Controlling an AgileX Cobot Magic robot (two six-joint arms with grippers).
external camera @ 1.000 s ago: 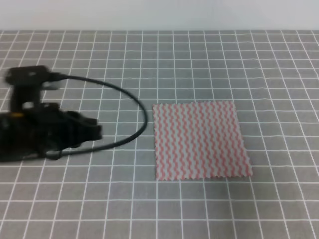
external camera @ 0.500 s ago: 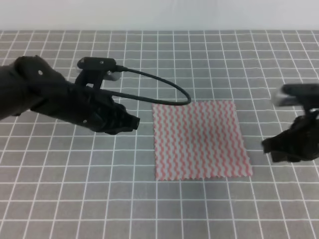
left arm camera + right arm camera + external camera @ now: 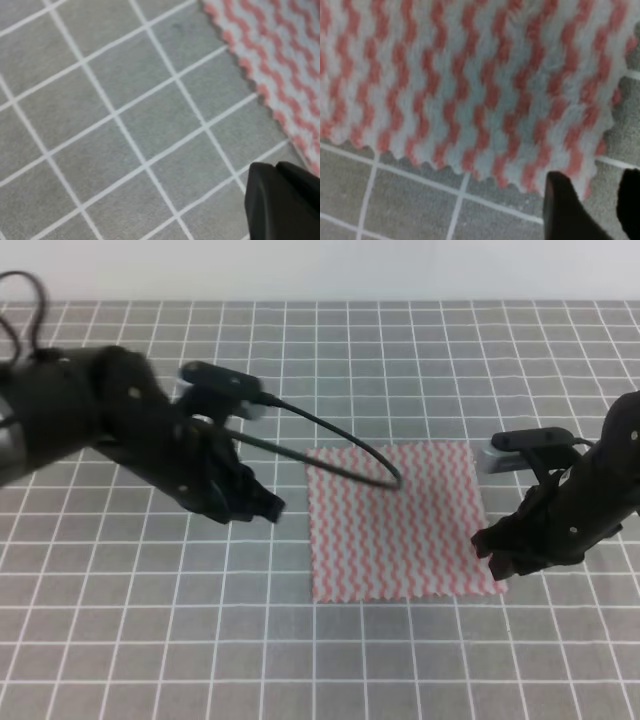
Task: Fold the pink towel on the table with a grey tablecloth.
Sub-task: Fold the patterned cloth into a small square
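The pink towel [image 3: 400, 520] lies flat and unfolded on the table with a grey tablecloth [image 3: 320, 360]. My left gripper [image 3: 266, 508] hovers just left of the towel's left edge. In the left wrist view its fingers [image 3: 280, 200] show as one dark block with no gap, and the towel's edge [image 3: 280, 55] is at the top right. My right gripper [image 3: 494, 552] is at the towel's near right corner. In the right wrist view it [image 3: 594, 187] is open and empty, straddling that frayed corner of the towel [image 3: 470, 75].
A black cable [image 3: 340, 445] from the left arm arcs over the towel's far left corner. A pale wall runs along the table's far edge [image 3: 320, 302]. Grey grid cloth [image 3: 125, 125] surrounds the towel on all sides.
Both arms have swung in toward the towel. The left gripper moved right to the left edge; the right arm entered from the right and came down to the near right corner.
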